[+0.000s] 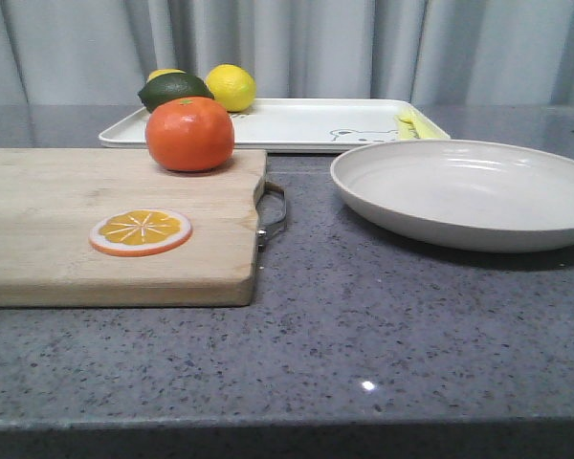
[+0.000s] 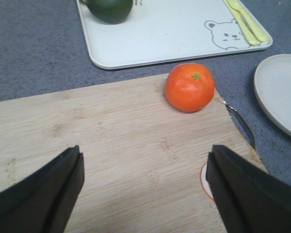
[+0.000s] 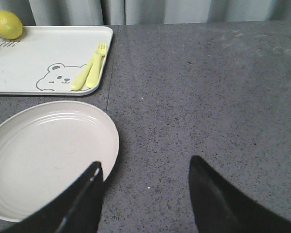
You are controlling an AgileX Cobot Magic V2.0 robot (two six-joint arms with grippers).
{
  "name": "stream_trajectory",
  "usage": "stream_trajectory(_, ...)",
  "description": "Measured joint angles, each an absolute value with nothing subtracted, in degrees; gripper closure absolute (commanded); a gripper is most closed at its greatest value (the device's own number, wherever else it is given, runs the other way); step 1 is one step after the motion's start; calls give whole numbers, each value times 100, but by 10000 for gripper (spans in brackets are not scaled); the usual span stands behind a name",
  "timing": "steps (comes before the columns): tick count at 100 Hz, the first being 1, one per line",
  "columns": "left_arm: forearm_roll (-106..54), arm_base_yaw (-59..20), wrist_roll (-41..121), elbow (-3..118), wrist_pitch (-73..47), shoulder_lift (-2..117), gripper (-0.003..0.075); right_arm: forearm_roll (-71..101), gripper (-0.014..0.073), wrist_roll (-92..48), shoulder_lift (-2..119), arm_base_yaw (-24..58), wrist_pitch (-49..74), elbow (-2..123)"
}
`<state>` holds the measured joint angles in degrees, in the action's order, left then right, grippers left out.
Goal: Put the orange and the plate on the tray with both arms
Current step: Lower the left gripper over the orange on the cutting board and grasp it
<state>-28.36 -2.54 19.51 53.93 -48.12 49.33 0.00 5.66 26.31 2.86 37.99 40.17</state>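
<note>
**A:** ok so fingers first: left gripper (image 2: 144, 187) has its fingers (image 2: 43, 191) spread wide, nothing between them, hanging over the wooden cutting board (image 1: 96, 225). Right gripper (image 3: 148, 201) is spread too, one finger (image 3: 82, 204) over the near rim of the plate (image 1: 469, 191), the other over bare countertop (image 1: 364, 325).

**B:** where's the orange sitting?

**A:** The orange (image 1: 189, 133) is on the far right corner of the board, green stem dot up, close to the edge facing the tray (image 1: 306, 124). Orange slice (image 1: 141, 232) lies flat nearer the front of the board.

**B:** anything clogging up the tray?

**A:** Kinda. On its far left end there's an avocado (image 1: 173, 90) and a lemon (image 1: 231, 87), plus something yellow behind the avocado, can't tell what. Right end has a pale yellow fork (image 3: 94, 65) with a second pale yellow utensil touching it, beside the bear drawing (image 3: 60, 76). Middle of the tray is bare. Plate sits on the countertop just in front of the tray's right part, apart from the board's metal handle (image 1: 274, 212).
</note>
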Motion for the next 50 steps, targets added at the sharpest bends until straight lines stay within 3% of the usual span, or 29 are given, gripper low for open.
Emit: stream_trajectory(50,-2749,-1582,2438,6822,-4371,7469,208,0,180,566,2631,286,3959,4017)
